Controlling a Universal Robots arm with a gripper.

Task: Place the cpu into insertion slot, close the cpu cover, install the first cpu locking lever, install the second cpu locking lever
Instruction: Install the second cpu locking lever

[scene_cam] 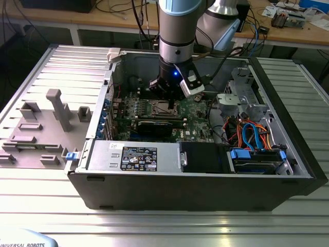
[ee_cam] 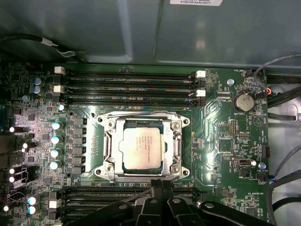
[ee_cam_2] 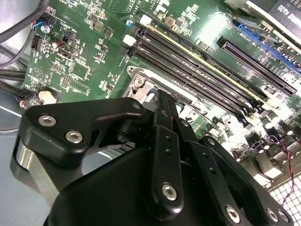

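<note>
Inside the silver-rimmed insertion slot point(ee_cam: 142, 146) lies the silvery-grey square cpu point(ee_cam: 142, 149); jaws shut and empty.

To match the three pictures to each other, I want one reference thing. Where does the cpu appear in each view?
Exterior view: the cpu lies in the socket, just below the gripper.
First wrist view: the cpu sits mid-picture inside the silver frame.
Second wrist view: I cannot make it out; the gripper covers the socket.
Shared landmark: the long black memory slots beside the socket.
</note>
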